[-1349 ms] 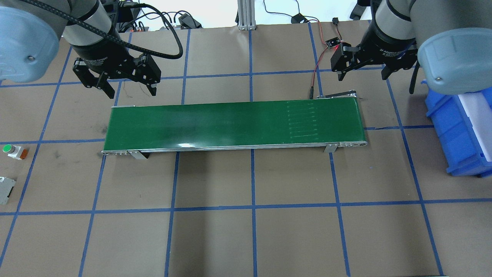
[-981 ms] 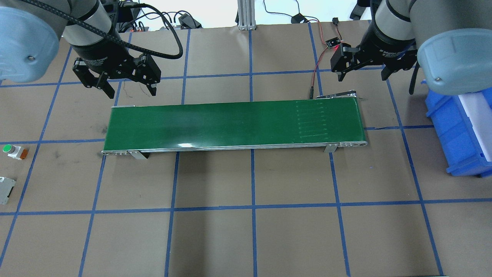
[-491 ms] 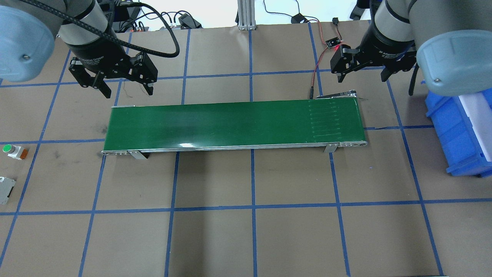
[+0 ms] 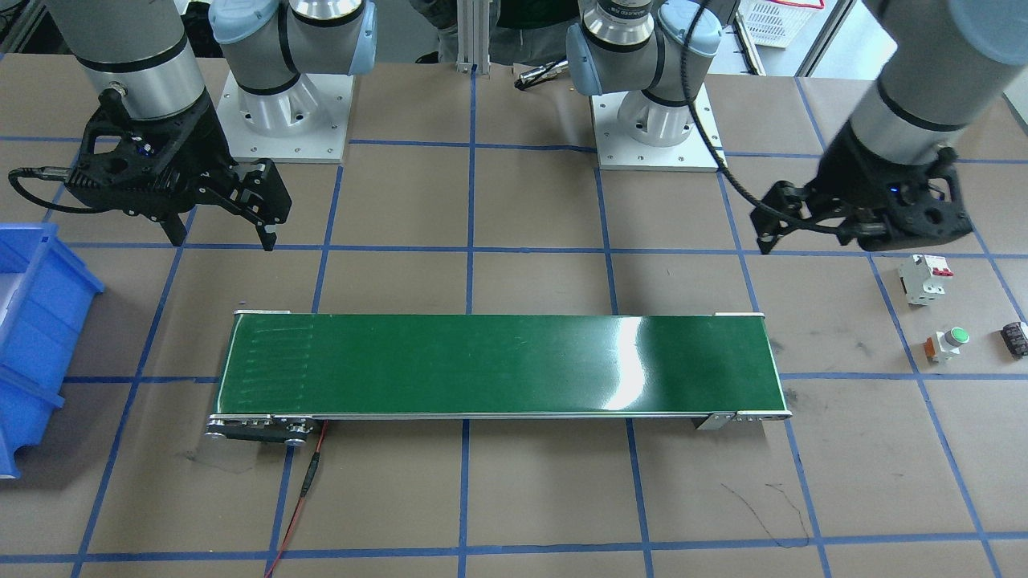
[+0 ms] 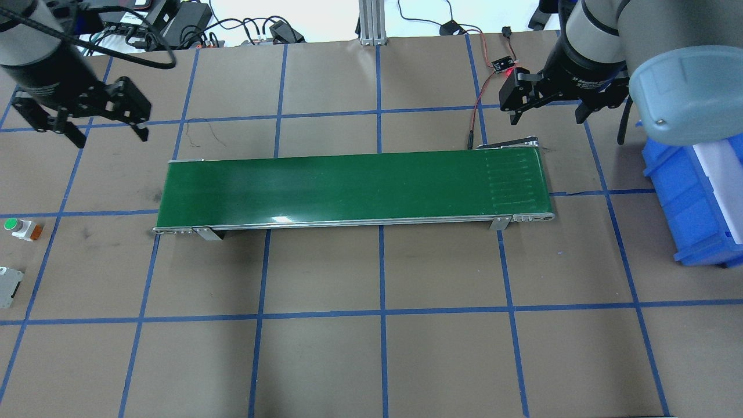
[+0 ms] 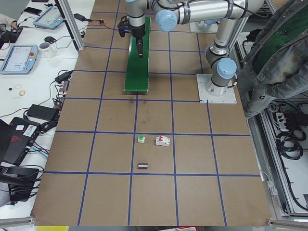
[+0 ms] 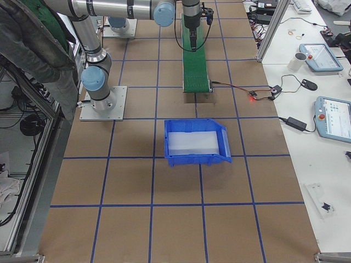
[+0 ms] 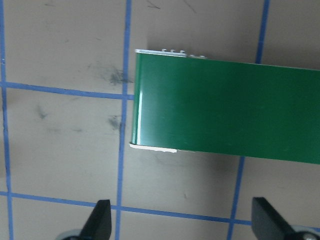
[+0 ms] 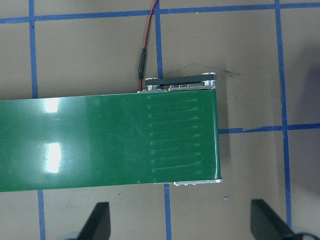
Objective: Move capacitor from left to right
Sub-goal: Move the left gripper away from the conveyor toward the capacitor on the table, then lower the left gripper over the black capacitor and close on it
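Where my left gripper (image 5: 110,138) hangs: jaws wide apart, empty, over bare tabletop (image 5: 325,360).
Change: it has swung off the belt's (image 5: 354,186) end toward nine o'clock in the overhead view.
Other arm: my right gripper (image 5: 547,119) is spread wide, empty, unmoved near the belt's three o'clock end.
Capacitor (image 4: 1015,338): on the tabletop, four o'clock from my left gripper in the front-facing view, at three o'clock of the push-button (image 4: 948,341).
Meaning: reach begun, I judge; pick not yet made.
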`<action>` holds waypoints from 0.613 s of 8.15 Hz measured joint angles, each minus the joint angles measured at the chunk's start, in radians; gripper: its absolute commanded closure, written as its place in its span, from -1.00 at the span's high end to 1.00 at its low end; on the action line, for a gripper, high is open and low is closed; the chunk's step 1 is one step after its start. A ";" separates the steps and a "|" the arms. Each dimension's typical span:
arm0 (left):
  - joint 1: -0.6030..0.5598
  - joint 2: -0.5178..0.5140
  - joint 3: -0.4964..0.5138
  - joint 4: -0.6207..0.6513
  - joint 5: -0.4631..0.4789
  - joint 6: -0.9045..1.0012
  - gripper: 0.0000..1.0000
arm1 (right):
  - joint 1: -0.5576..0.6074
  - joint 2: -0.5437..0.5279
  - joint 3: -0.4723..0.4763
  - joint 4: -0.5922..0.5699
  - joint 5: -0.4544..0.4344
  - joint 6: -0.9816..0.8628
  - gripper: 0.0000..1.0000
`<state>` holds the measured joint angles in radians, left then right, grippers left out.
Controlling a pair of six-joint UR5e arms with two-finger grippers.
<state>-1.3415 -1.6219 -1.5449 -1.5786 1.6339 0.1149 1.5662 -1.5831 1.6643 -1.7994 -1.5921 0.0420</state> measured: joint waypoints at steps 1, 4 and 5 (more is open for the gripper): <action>0.089 -0.013 -0.002 0.013 0.002 0.089 1.00 | 0.000 0.000 0.000 0.000 0.000 0.000 1.00; 0.285 -0.029 -0.008 0.064 0.017 0.352 1.00 | 0.000 0.000 -0.001 0.000 0.000 0.000 1.00; 0.336 -0.037 -0.022 0.077 0.022 0.410 1.00 | 0.000 -0.001 -0.001 0.000 -0.001 0.000 1.00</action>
<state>-1.0050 -1.6592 -1.5664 -1.5020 1.6563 0.5245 1.5662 -1.5841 1.6630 -1.7994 -1.5927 0.0422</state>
